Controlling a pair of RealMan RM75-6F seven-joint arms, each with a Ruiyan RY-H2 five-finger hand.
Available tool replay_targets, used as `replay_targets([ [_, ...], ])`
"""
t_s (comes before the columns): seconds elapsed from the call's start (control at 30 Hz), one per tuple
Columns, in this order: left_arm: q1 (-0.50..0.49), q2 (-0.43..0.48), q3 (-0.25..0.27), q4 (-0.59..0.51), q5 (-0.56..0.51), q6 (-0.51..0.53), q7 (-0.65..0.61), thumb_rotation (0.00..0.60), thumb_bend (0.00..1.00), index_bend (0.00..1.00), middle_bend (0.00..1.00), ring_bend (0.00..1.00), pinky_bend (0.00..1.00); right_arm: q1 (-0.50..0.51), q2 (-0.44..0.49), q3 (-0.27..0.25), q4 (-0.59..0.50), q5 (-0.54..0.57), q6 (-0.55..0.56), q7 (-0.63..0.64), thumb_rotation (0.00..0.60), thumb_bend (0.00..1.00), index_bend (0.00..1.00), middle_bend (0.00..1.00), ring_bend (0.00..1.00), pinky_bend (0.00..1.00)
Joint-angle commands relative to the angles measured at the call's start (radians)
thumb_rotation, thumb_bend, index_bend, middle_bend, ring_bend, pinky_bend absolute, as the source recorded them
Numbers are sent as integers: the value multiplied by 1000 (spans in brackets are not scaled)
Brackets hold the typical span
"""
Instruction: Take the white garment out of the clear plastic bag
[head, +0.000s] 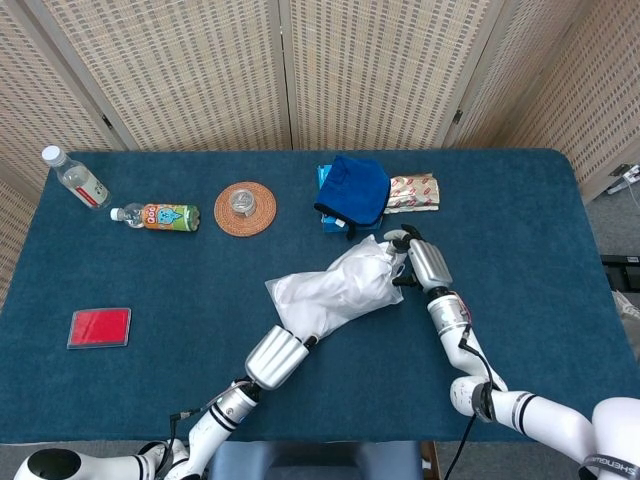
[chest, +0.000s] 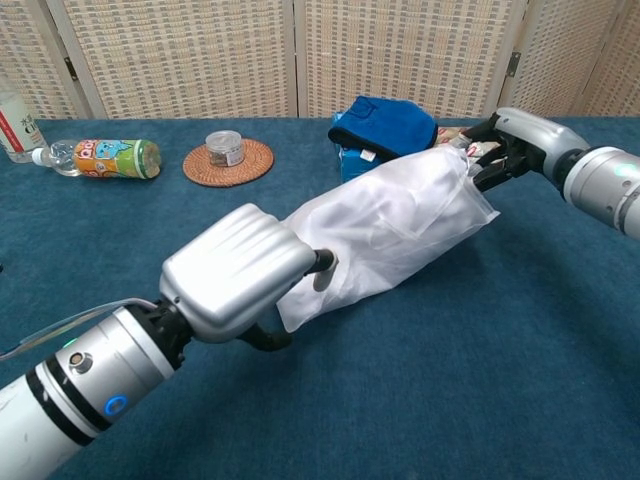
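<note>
Two hands on one clear plastic bag (head: 335, 290) — long axis diagonal, right hand (head: 418, 262) pinching far end, left hand (head: 277, 355) gripping near end.

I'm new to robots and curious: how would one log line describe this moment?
left hand: grips near end of clear plastic bag | right hand: pinches far end | white garment: inside bag | bag: on table

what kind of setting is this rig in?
Likely a lab or staged test area: a table covered in blue cloth, woven folding screens as backdrop, and unrelated props such as a red card and drink bottle.
</note>
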Motion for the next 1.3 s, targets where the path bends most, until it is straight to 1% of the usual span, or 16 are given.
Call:
replay_targets([
  [0.03,3,-10,-8,13,-5,4,3,600,0,480,1000,1000,1000,0,-1,0,1,0,-1,1,600,584,903,258,49,217],
  [0.53,6,-53,-30,77,-11,21,17,600,0,542,1000,1000,1000,-1,1,-1,1,-2,-5,4,600,584,903,258,49,217],
  [0.87,5,-69,-26,114,6,44,-3,600,0,612,1000,1000,1000,-5,-2,-4,7,-4,-6,9,600,584,903,259,50,217],
  [1.3,5,-77,-29,133,3,46,-23,600,0,580,1000,1000,1000,-5,-3,-4,7,-5,-9,9,600,585,903,261,50,217],
])
